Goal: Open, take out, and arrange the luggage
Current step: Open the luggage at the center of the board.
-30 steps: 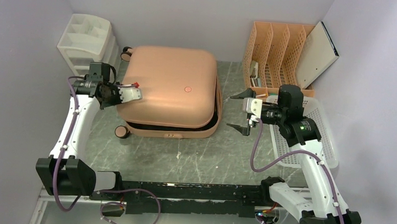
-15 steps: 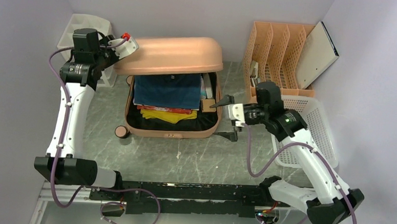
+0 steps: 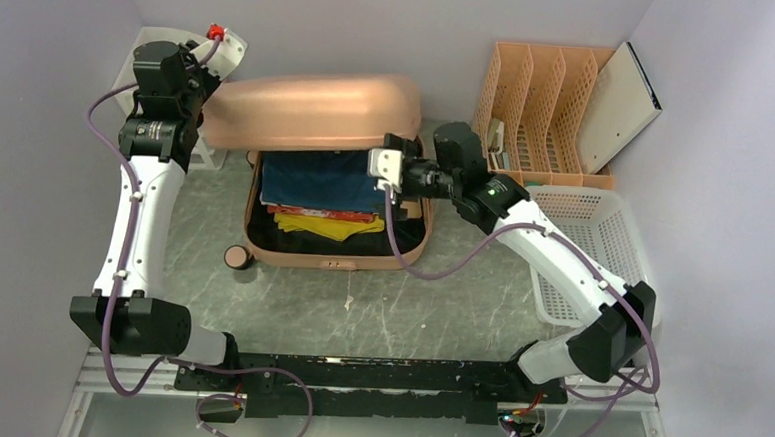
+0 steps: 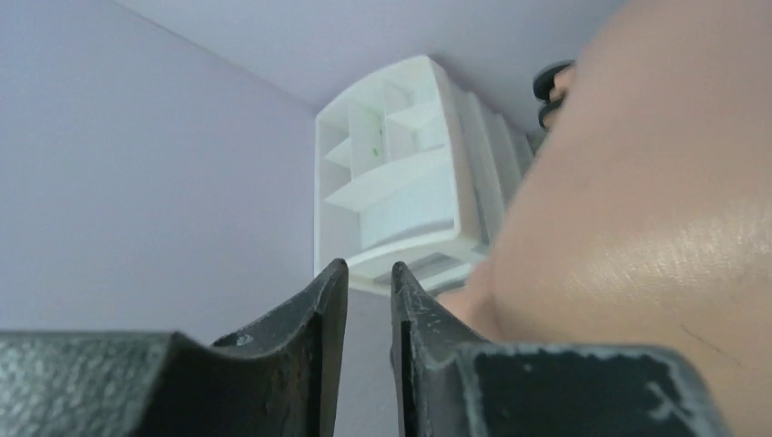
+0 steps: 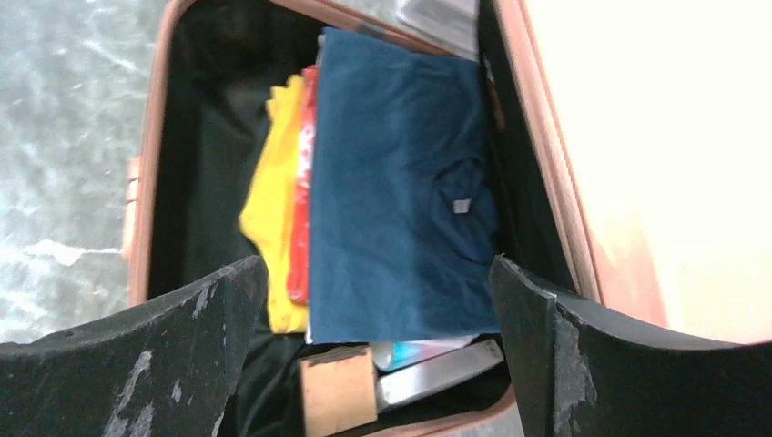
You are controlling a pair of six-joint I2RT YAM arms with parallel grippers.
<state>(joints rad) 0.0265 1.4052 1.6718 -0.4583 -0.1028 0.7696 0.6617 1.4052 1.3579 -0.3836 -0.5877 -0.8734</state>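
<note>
I've got the luggage (image 3: 314,110) at the back middle of the bench (image 3: 379,308), its base flat and its salmon lid raised on the far side. Inside the black lining lie a folded blue garment (image 5: 401,191) and, nearer the front, a yellow one (image 5: 264,218) with a red strip between them.

The right jaws stand wide apart, holding nothing, over the right end of the open base. In the right wrist view the blue garment lies below, between them.

The left jaws sit at the lid's far left corner, nearly together with a thin empty slit. The lid's shell lies just beside the right-hand finger (image 4: 414,319). Behind it stands a white drawer unit (image 4: 391,182).
</note>
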